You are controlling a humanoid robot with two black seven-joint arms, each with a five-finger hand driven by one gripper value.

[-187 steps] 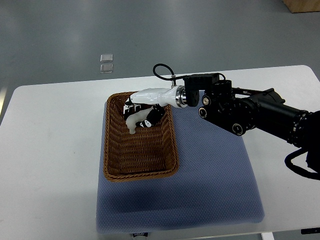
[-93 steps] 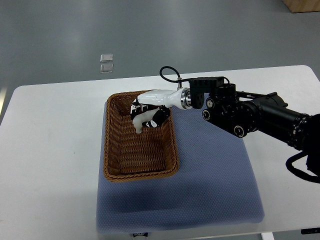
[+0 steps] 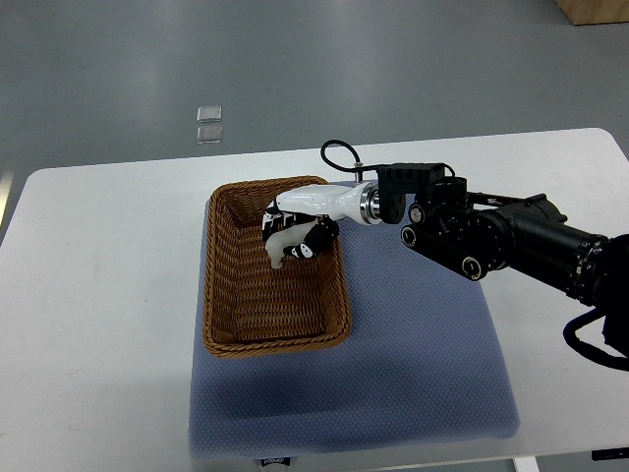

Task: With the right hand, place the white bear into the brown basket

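Observation:
The brown wicker basket point(image 3: 236, 315) lies on the left part of a blue-grey mat. My right arm reaches in from the right edge, and its white hand point(image 3: 295, 228) hangs over the basket's far right corner. The fingers are curled around a small white toy with black patches, the white bear point(image 3: 307, 246). One pale limb of the bear dangles toward the basket floor. The bear sits inside the basket's rim, just above the weave; whether it touches the bottom is not visible. The hand hides most of the bear.
The blue-grey mat point(image 3: 423, 374) covers the middle of the white table point(image 3: 98, 295). Two small clear squares point(image 3: 208, 124) lie on the grey floor beyond the table. A cardboard box corner point(image 3: 595, 10) shows at the top right.
My right hand has shifted right and slightly nearer over the basket, carrying the bear with it, from the far middle toward the far right corner. The arm has drawn back a little.

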